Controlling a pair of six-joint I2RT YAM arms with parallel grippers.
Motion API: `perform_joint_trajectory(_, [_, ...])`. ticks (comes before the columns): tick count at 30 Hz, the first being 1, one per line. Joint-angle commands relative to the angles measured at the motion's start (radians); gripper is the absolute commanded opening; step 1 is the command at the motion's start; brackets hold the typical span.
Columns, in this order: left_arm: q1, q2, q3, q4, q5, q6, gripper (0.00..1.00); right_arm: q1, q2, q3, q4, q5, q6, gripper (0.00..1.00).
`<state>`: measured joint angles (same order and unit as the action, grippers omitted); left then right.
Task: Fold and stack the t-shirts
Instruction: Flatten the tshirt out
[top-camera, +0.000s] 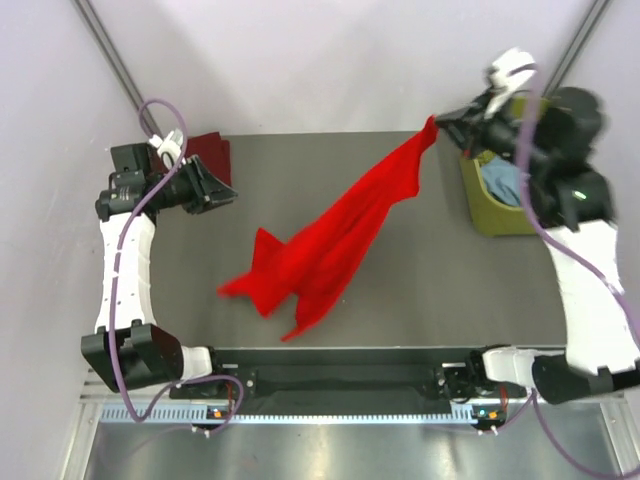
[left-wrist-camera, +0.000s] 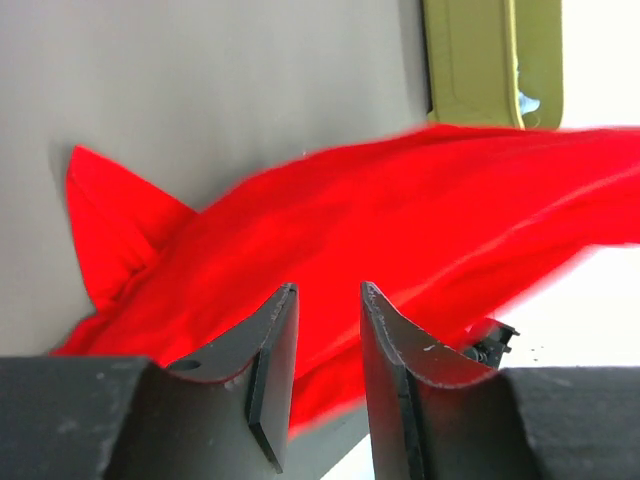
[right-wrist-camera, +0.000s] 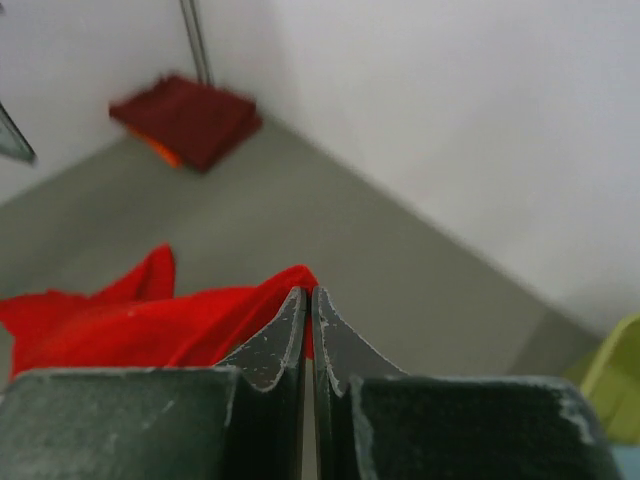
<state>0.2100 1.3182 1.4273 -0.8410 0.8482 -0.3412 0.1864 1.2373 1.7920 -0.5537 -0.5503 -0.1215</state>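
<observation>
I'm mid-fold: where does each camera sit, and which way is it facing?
Top external: above and behind the bases, looking down on the table; both arms show, right gripper pinching the red t-shirt.
Left wrist: on the left arm, facing right across the shirt toward the olive tub; the open left gripper shows.
Right wrist: facing the far-left corner, the folded maroon shirt; its shut fingers show.
Both wrist views share the red t-shirt.

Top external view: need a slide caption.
Right gripper pinches one corner of the red t-shirt, the rest trailing across the table; left gripper hangs open near the folded maroon shirt.
</observation>
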Motion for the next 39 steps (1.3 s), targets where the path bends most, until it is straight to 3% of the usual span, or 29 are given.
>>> perform_joint_trajectory(1, [0.008,0.030,-0.019,0.002,0.020,0.008,0.36,-0.011,0.111,-0.169,0.041,-0.022,-0.018,0.00])
perform_joint_trajectory(7, [-0.010,0.072,-0.016,-0.067,0.089,0.051,0.34,-0.010,0.243,-0.322,0.112,0.024,0.000,0.00])
perform_joint_trajectory(10, [-0.151,0.043,-0.034,-0.194,-0.035,0.201,0.35,-0.041,0.280,-0.329,0.113,0.030,-0.004,0.00])
perform_joint_trajectory(12, [-0.322,-0.006,-0.071,-0.230,-0.198,0.321,0.37,-0.062,0.301,-0.322,0.115,0.032,0.006,0.00])
perform_joint_trajectory(14, [-0.410,-0.031,-0.100,-0.240,-0.286,0.415,0.37,-0.071,0.307,-0.319,0.126,0.035,0.008,0.00])
perform_joint_trajectory(19, [-0.538,-0.014,-0.145,-0.282,-0.484,0.525,0.38,-0.087,0.350,-0.277,0.124,0.124,0.013,0.00])
perform_joint_trajectory(26, [-0.656,0.182,-0.102,-0.314,-0.485,0.524,0.36,-0.123,0.531,-0.053,0.150,0.136,0.023,0.00])
perform_joint_trajectory(33, [-0.730,0.410,-0.076,-0.372,-0.393,0.498,0.29,-0.122,0.565,-0.023,0.161,0.139,0.033,0.00])
perform_joint_trajectory(39, [-0.729,0.604,0.041,-0.357,-0.393,0.485,0.31,-0.120,0.557,-0.017,0.153,0.144,0.042,0.00])
